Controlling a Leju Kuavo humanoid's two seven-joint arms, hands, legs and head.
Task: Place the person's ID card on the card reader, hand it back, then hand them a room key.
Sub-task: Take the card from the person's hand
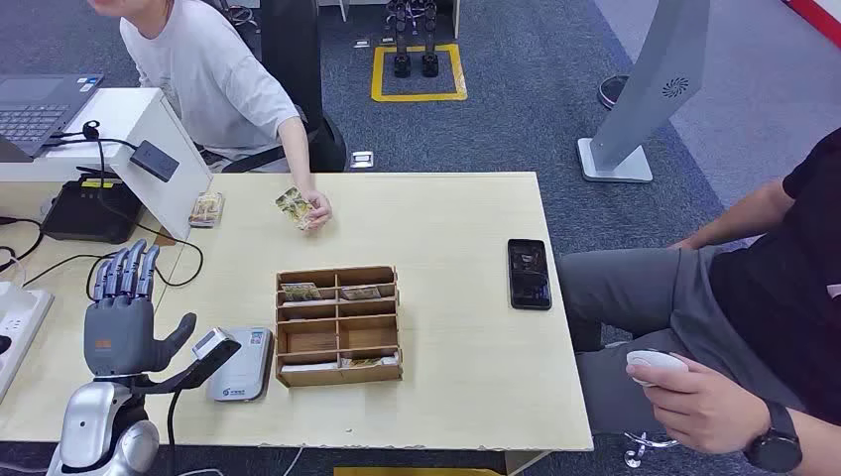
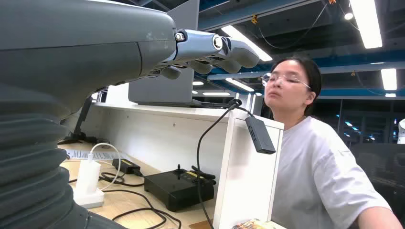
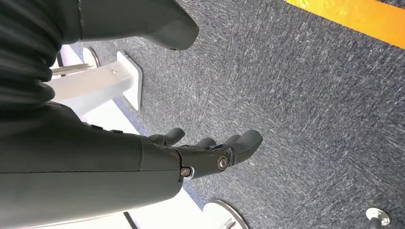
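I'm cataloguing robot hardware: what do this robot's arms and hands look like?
The left hand has a grey palm, a grey thumb and bluish-grey fingers on a shiny silver forearm. The right hand is dark grey, with a small round screw at one knuckle and a ribbed cover behind it.

Desk (image 1: 466,397): pale wood-grain top. Divided box (image 1: 338,324) at its middle: brown wood, printed cards in the compartments. Card reader (image 1: 241,365) near the front-left edge: white and light grey. Phone (image 1: 529,274) toward the right edge: black, glossy. ID card (image 1: 294,207) near the back edge, in the person's hand (image 1: 316,210): yellowish mottled print. Left hand (image 1: 124,312): grey palm, bluish-grey fingers, silver wrist. Right hand (image 3: 210,155): dark grey. Carpet (image 1: 526,89): dark blue-grey, with a yellow square outline (image 1: 418,72). Person's shirt (image 1: 213,79): light grey.
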